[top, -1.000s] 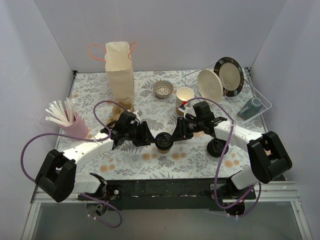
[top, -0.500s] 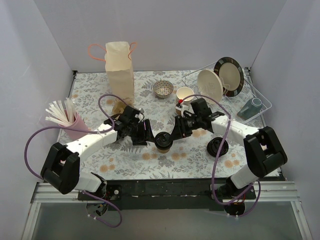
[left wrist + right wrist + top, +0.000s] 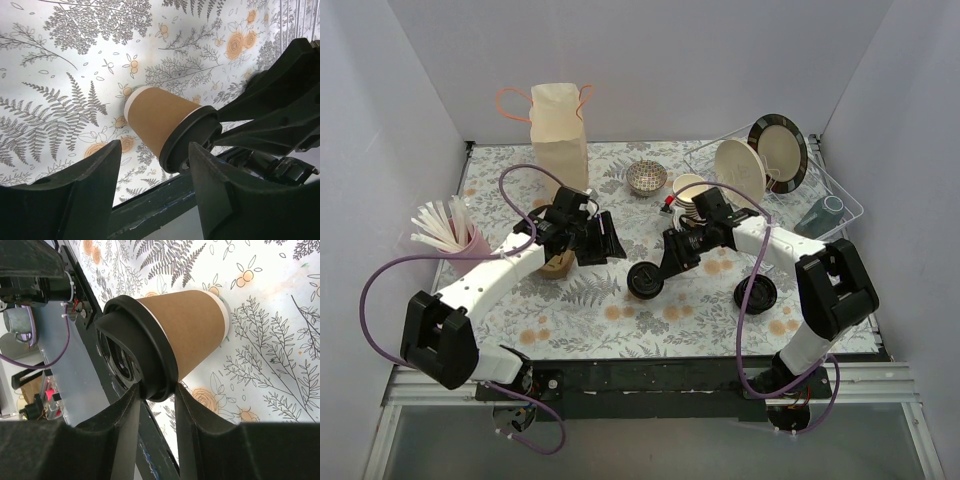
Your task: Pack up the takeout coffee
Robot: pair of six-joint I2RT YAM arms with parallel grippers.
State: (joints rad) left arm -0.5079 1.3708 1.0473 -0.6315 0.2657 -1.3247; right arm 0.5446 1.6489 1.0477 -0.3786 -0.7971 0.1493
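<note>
Top external: the takeout coffee [image 3: 647, 281] stands near the middle of the worktop [image 3: 620, 325], a little toward the near edge. The right tool [image 3: 656, 273] is at its black lid. The left tool [image 3: 604, 243] hangs spread and empty, apart from the cup, toward the left. The paper bag [image 3: 560, 135] stands upright at the far edge, well apart from the cup; I cannot tell whether its mouth is open.

Left wrist: the fingers [image 3: 90, 185] are wide apart with nothing between them, and the cup's base looks to rest on the cloth.

Right wrist: the tool pinches only the lid rim [image 3: 150, 385], not the paper wall.

That grip looks shallow, so the lid may pull off. The lift should be slow and level. The left tool would do well to steady the bag's top before the cup goes straight down into it.
</note>
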